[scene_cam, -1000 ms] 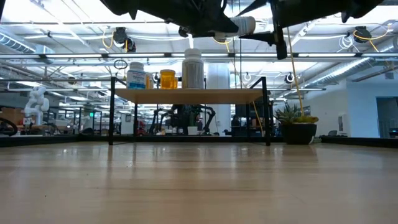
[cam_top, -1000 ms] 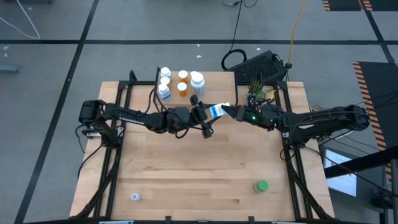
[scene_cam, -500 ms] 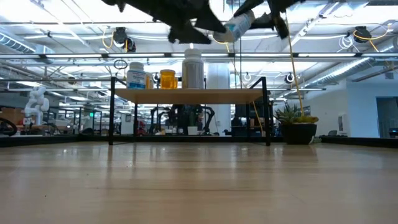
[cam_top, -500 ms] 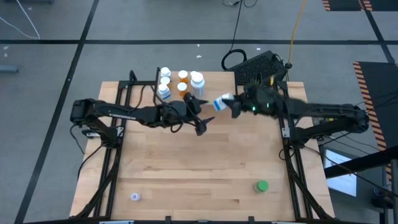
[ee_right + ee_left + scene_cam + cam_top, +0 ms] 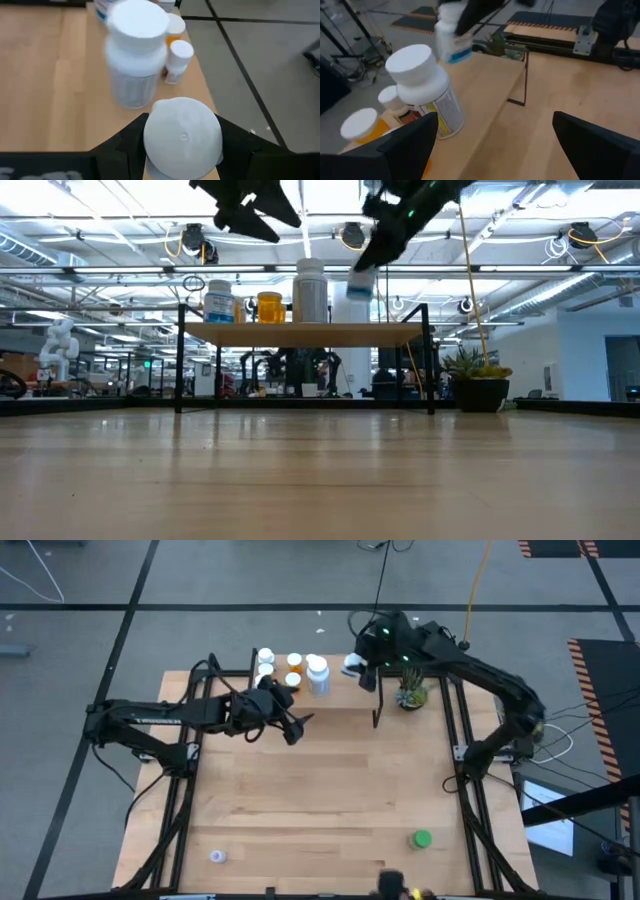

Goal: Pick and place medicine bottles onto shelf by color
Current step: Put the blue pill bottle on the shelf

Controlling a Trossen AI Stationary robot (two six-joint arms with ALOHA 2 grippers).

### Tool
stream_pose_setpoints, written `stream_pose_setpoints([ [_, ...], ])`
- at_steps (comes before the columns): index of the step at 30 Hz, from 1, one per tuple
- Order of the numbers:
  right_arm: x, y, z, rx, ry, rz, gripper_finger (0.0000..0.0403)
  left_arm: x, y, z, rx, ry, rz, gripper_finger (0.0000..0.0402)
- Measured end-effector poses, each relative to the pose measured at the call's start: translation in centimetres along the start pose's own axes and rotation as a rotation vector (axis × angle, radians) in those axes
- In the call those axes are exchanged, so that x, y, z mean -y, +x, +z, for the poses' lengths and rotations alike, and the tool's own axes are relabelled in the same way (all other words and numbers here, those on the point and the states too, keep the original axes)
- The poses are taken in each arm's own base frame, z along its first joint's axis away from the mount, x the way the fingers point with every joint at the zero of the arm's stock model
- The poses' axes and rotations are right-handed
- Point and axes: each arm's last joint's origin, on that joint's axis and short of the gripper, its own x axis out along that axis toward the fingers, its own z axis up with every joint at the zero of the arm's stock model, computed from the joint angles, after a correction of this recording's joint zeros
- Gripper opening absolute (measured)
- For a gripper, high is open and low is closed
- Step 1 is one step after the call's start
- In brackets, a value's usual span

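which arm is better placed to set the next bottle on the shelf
The right. Its gripper already holds a blue-white bottle just above the shelf, beside the white bottle. The left gripper is open and empty, over the table.

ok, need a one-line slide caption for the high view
Right gripper carries a blue-white bottle over the shelf beside the bottles already placed; left gripper waits open nearby.
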Motion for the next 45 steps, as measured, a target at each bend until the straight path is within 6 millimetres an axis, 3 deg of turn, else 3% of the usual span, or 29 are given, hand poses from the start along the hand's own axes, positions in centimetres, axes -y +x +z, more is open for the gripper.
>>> stream_pose_setpoints([
  [5,3.1,3.7,-0.7,-0.078,-0.01,0.026,0.017,0.0,-0.1,-0.7,-0.065,-0.07,0.006,0.0397],
  [12,4.1,5.7,-1.5,-0.136,-0.07,0.087,0.0171,-0.1,-0.2,-1.7,-0.16,-0.112,0.023,0.0397],
  [28,4.5,5.5,-2.0,-0.12,-0.182,0.148,0.0182,-0.1,-0.2,-1.6,-0.156,-0.192,0.028,0.0397],
  [41,4.7,5.6,-1.6,-0.091,-0.108,0.111,0.0281,-0.5,0.0,-1.6,-0.158,-0.206,0.041,0.0397],
  [45,4.4,4.4,-0.7,-0.09,-0.092,0.032,0.0303,-0.9,-0.9,-1.6,-0.172,-0.207,0.033,0.0397],
])
